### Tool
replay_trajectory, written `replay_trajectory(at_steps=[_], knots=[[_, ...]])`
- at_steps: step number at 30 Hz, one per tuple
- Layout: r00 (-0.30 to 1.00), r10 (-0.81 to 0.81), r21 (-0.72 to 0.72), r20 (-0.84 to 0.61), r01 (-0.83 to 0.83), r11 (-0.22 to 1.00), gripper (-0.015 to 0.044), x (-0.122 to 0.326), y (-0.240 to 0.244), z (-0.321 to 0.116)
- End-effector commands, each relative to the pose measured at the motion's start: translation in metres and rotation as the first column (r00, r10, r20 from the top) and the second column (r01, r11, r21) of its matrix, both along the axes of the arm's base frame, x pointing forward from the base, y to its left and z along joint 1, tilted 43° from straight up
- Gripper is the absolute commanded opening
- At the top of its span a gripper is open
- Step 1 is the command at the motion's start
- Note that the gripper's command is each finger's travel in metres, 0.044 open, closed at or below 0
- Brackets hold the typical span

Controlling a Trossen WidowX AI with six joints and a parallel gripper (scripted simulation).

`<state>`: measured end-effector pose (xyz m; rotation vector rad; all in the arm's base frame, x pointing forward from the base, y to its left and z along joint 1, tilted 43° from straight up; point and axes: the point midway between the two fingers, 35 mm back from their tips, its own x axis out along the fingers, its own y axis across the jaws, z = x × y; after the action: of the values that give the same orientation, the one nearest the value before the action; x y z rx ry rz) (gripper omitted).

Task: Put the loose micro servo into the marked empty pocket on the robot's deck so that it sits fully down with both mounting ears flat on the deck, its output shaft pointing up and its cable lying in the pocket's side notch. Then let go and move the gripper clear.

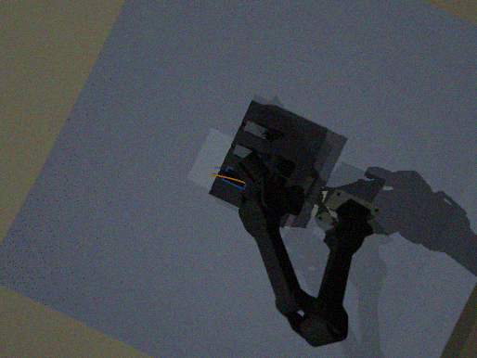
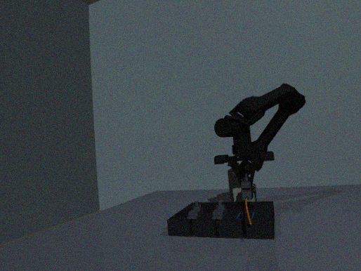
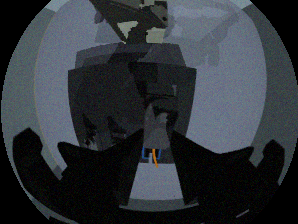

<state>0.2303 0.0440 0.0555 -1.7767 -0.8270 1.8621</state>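
The micro servo [image 2: 247, 192] [image 3: 157, 134] is grey and held above the deck; it looks upright in the exterior view, with its narrow end up. Its orange cable [image 1: 227, 177] [image 2: 248, 210] [image 3: 154, 157] reaches across the marked pocket toward the deck's near edge. The pocket's blue outline [image 1: 233, 184] [image 2: 253, 215] [image 3: 144, 153] is on the dark deck [image 1: 297, 122] [image 2: 261, 228] [image 3: 97, 95]. My gripper [image 3: 157, 132] is shut on the servo, behind the pocket in the exterior view. The arm hides the servo in the top view. Exact clearance above the deck is unclear.
Two mounted servos stand beside the pocket in a row, one nearer [image 1: 242, 151] [image 2: 218, 211] and one farther [image 1: 256, 129] [image 2: 194, 211]. The arm's base plate [image 1: 373, 210] is right of the deck in the top view. A pale rectangle [image 1: 204, 159] lies by the deck's left edge. The scene is dim.
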Motion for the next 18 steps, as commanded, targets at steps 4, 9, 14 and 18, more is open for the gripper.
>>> replay_trajectory(at_steps=[4, 9, 14, 18], knots=[[1.0, -0.004, 0.004, 0.001, 0.004, 1.0, 0.0, 0.024, 0.003, 0.0], [1.0, -0.004, 0.004, 0.002, 0.004, 1.0, 0.0, 0.044, 0.005, 0.001], [1.0, -0.004, 0.004, 0.004, 0.004, 1.0, 0.0, 0.064, 0.008, 0.001], [1.0, -0.004, 0.004, 0.005, 0.004, 1.0, 0.0, 0.08, 0.01, 0.001]])
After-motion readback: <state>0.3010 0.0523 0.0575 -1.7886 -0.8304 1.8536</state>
